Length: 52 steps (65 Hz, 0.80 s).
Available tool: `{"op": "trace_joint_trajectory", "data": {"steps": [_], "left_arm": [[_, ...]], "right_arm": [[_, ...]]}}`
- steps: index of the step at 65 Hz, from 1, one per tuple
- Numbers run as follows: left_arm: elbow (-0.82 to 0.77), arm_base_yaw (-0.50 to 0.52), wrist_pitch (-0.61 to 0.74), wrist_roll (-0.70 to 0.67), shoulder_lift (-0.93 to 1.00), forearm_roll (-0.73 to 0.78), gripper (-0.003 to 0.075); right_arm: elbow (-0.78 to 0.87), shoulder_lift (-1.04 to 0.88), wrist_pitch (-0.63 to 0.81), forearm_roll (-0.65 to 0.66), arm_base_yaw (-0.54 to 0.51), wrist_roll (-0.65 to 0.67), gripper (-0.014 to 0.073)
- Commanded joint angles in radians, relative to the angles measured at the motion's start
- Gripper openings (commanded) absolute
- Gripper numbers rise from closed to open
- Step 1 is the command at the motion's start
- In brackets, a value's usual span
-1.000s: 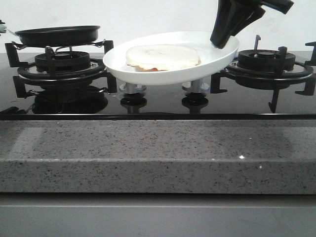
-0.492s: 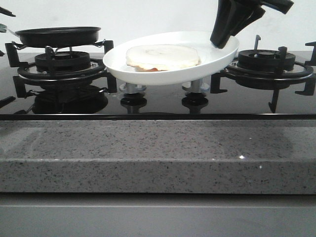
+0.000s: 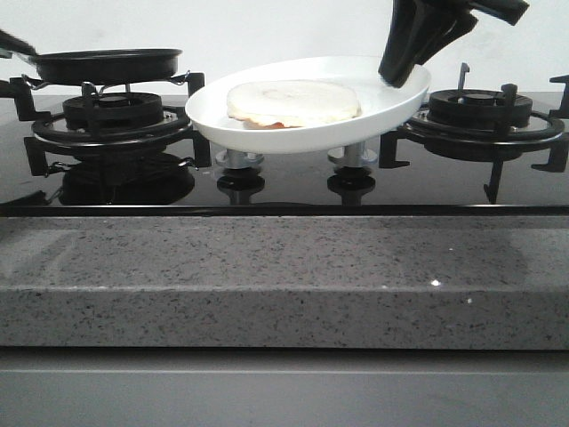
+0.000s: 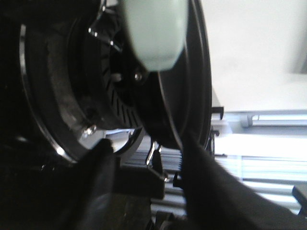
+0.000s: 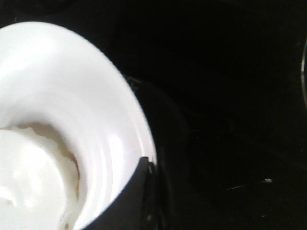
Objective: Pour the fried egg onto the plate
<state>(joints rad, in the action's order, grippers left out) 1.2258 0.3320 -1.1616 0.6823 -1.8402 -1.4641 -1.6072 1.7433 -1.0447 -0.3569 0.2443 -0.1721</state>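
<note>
The fried egg (image 3: pixel 293 102) lies flat in the middle of the plate (image 3: pixel 267 133), a trace of orange showing at its near edge. The plate hangs above the black glass hob (image 3: pixel 284 182), between the two burners, tilted slightly so its right side sits higher. The right gripper (image 3: pixel 402 76) comes down from above and is clamped on the plate's right rim, one dark finger inside the dish and well clear of the egg; the right wrist view shows that finger (image 5: pixel 127 201) pressed against the white rim (image 5: pixel 139 124), with the egg (image 5: pixel 29 177) a short way inward.

At the far left, the frying pan (image 3: pixel 105 64) sits over the left burner (image 3: pixel 111 120) (whether it rests on the grate or hovers just above it I cannot tell). The left wrist view looks along the pan's underside (image 4: pixel 187 72) and a pale handle piece (image 4: pixel 153 33); the left gripper's fingers (image 4: pixel 206 182) are blurred and dark, but they still stand apart and do not yet grip the handle.
</note>
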Motion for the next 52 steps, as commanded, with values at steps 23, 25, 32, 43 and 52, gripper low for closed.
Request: {"op": "trace_joint_trajectory", "data": {"steps": [23, 25, 32, 43, 52], "left_arm": [[0.014, 0.003, -0.097, 0.071, 0.092, -0.044, -0.002], [0.01, 0.003, -0.094, 0.076, 0.103, -0.044, -0.002], [-0.01, 0.003, -0.068, 0.101, 0.152, -0.037, -0.002], [-0.052, -0.007, 0.075, 0.149, 0.273, 0.09, -0.002], [-0.07, -0.053, 0.263, 0.157, 0.392, 0.29, -0.002]], "right_arm": [[-0.028, -0.057, 0.037, -0.038, 0.0, -0.005, -0.0058], [-0.028, -0.057, 0.037, -0.038, 0.0, -0.005, -0.0058], [-0.028, -0.057, 0.037, -0.038, 0.0, -0.005, -0.0058], [-0.028, -0.057, 0.037, -0.038, 0.0, -0.005, -0.0058], [-0.028, -0.057, 0.037, -0.038, 0.0, -0.005, -0.0058]]}}
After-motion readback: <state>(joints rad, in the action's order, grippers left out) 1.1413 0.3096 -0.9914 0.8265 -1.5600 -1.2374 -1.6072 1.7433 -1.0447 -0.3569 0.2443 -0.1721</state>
